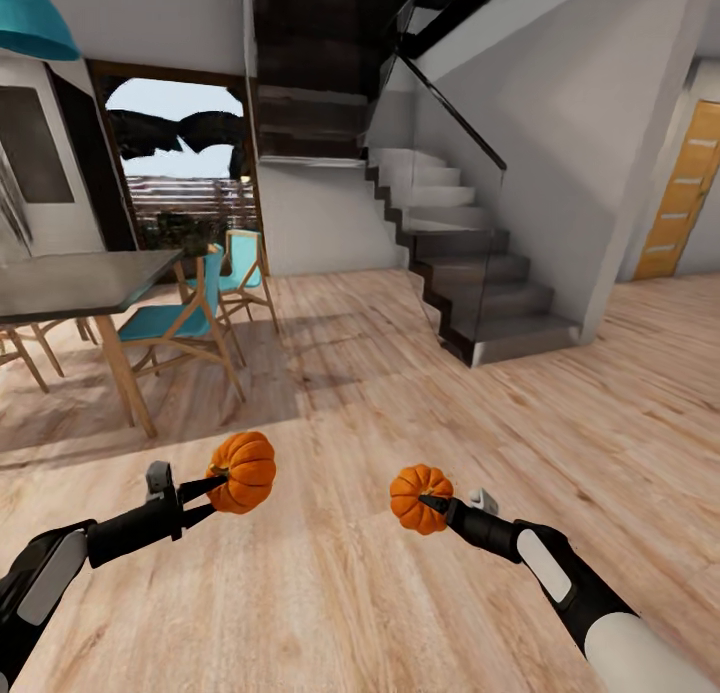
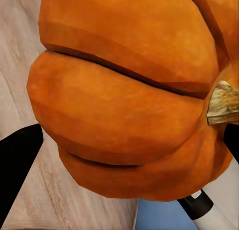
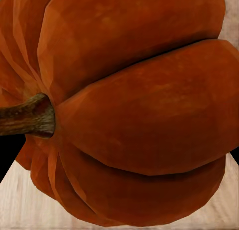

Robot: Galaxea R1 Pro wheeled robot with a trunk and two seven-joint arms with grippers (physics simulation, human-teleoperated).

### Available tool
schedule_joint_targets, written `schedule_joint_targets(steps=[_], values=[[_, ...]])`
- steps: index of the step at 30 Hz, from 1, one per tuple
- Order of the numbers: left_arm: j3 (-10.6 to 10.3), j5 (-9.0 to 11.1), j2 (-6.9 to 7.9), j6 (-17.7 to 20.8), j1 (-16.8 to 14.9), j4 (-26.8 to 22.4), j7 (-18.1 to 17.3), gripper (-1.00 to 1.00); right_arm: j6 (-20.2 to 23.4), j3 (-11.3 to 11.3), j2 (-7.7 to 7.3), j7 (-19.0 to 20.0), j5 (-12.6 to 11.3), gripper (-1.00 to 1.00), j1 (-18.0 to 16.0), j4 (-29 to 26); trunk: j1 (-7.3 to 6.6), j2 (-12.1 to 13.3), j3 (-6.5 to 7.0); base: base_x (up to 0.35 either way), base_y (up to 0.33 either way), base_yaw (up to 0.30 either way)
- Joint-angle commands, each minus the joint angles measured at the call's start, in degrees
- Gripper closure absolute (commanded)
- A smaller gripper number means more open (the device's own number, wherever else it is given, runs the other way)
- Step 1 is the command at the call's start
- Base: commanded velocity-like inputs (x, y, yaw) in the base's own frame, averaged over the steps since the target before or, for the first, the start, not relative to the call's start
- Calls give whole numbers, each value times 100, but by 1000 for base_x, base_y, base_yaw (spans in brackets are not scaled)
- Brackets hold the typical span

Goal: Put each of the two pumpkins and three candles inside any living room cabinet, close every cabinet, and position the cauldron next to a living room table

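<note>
Ribbed orange pumpkins (image 1: 243,470) in pincers (image 1: 213,485)

Pumpkins, two: bright orange, ribbed, slightly flattened, short brown stems. Left pumpkin (image 1: 243,471) held aloft in left tool (image 1: 212,493); right pumpkin (image 1: 419,498), darker, held in right tool (image 1: 436,507). Both above wood floor, well apart.

Left gripper (image 1: 212,489): clamped on a pumpkin (image 1: 243,470), held above the wood floor (image 1: 400,593).
Right gripper (image 1: 430,503): clamped on a second pumpkin (image 1: 418,498).
Pumpkins: apart, at about the same height.
Far left: dark dining table (image 1: 80,281), teal chairs (image 1: 185,323).
Ahead: staircase (image 1: 470,263) with glass rail.
Far right: orange door (image 1: 680,198).
</note>
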Motion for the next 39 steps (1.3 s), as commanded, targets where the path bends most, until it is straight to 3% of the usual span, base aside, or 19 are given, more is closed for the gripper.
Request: schedule_joint_targets(steps=[1, 18, 34, 39], values=[[6, 66, -1, 55, -6, -1, -13, 100, 28, 15, -6, -13, -73, 100, -4, -11, -3, -3, -10, -147, 102, 245], [8, 64, -1, 55, -3, -1, -13, 100, 23, 18, -6, -293, -72, 100, -4, -22, -3, -3, -102, -121, 94, 242], [6, 60, -1, 55, -2, -1, -13, 100, -47, 25, 16, -295, -68, 100, -4, -22, -3, -3, -196, 76, 0, 234], [6, 65, -1, 55, -5, -1, -13, 100, -99, 264, 20, -295, -71, 100, -4, -31, -3, -3, -226, 225, 0, 228]])
